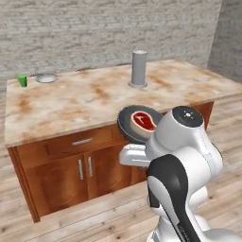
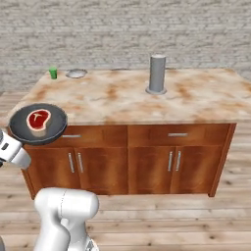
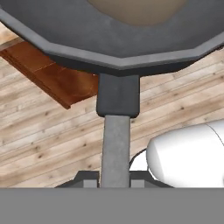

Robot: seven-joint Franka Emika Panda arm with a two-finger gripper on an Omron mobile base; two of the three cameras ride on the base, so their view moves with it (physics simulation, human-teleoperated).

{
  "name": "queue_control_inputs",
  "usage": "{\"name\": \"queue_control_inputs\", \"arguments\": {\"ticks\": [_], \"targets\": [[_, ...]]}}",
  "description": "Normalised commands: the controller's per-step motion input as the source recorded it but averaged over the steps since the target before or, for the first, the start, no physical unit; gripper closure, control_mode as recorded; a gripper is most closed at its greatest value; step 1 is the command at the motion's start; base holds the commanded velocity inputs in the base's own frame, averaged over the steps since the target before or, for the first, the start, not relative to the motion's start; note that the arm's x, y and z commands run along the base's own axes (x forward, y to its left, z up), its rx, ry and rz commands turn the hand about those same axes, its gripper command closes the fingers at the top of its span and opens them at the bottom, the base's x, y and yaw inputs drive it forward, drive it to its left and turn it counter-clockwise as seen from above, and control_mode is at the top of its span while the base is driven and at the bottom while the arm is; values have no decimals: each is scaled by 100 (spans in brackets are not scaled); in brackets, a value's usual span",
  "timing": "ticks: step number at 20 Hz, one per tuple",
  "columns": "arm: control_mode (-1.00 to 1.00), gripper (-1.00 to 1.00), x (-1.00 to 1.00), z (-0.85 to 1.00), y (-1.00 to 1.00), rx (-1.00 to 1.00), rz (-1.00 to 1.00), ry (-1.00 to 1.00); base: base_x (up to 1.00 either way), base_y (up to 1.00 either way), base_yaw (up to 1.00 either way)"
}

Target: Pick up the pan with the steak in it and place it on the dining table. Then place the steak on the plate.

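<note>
Nearest the lens in the hand view, the two dark finger tips of the gripper point(image 3: 114, 178) rise at the bottom centre, pinching the straight handle of the pan point(image 3: 116, 41) between them. That handle runs up the middle of the frame into a darker socket under the pan's rim, and the pan's grey faceted wall spans the whole upper part. A pale patch at the top centre inside the pan is too close to tell apart. Behind it lie wooden floor boards point(image 3: 48, 135) and, at the upper left, a corner of reddish-brown cabinet point(image 3: 52, 74).

From the left base camera the pan point(image 1: 137, 124) sits just right of centre, partly behind the robot's white wrist, tilted toward the lens with the steak point(image 1: 143, 121) lying inside it: red meat, pale fat rim, a white bone mark. The pan is held in the air in front of the dining table point(image 1: 85, 101), at about the level of its near edge, not resting on the stone top.

In the right base camera the pan point(image 2: 38, 124) is at the middle left, off the island's left front corner, with the steak point(image 2: 38, 120) in it.

Farther back on the marbled top stands an upright grey cylinder point(image 1: 139, 68), right of centre. At the far left end the plate point(image 1: 46, 78) lies flat, with a small green cup point(image 1: 22, 81) just beside it. A grey brick wall point(image 1: 94, 28) closes the upper part of the frame.
</note>
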Motion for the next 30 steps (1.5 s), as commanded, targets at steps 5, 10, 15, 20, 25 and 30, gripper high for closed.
{"name": "queue_control_inputs", "arguments": {"ticks": [5,10,15,20,25,30], "targets": [[100,100,0,0,0,0,0,0,0,100,5],[100,100,0,0,0,0,0,0,0,100,6],[100,100,0,0,0,0,0,0,0,100,6],[100,100,0,0,0,0,0,0,0,100,7],[100,100,0,0,0,0,0,0,0,100,7],[100,100,0,0,0,0,0,0,0,90,6]]}}
